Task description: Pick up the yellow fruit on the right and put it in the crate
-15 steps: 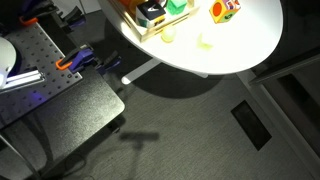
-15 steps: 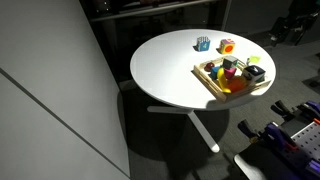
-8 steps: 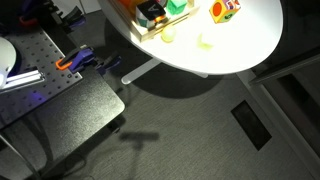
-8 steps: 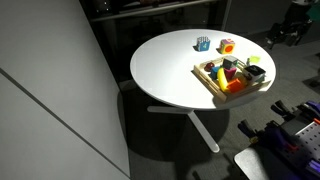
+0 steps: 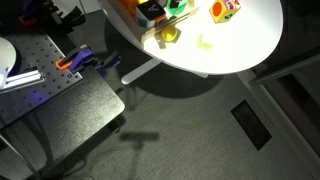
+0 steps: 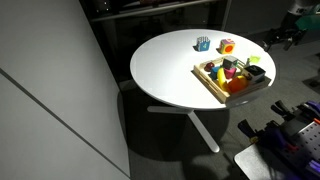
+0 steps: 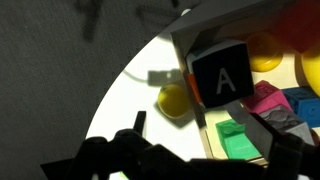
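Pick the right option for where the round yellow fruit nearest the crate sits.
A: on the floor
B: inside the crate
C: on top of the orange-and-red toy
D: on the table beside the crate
D: in the wrist view the fruit lies on the white table, just outside the crate wall.

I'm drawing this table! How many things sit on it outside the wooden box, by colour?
Yellow: 2, the yellow fruit and the yellow-green piece
Orange-and-red: 1, the toy
Blue: 1, the blue thing
Total: 4
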Tool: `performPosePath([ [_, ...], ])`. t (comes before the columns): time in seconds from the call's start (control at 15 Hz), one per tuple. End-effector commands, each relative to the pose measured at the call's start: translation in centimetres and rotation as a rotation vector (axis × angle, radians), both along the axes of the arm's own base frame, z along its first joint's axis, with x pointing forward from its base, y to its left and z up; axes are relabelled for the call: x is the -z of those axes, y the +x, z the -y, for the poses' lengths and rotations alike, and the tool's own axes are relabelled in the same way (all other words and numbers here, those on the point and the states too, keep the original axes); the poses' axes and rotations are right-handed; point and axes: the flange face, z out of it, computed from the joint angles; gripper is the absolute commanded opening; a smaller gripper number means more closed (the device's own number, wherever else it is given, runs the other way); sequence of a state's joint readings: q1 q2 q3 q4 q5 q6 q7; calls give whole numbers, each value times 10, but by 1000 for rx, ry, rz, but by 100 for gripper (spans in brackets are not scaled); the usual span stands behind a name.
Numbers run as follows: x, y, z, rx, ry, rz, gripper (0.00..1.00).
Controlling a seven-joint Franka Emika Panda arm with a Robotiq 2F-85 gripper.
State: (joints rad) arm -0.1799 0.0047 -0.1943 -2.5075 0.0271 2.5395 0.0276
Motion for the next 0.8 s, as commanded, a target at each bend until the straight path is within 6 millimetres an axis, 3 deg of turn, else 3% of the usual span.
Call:
performPosePath([
  [0.0, 16, 14, 19, 42, 22, 21, 100],
  [0.73, 70, 27, 58, 168, 15, 0, 100],
])
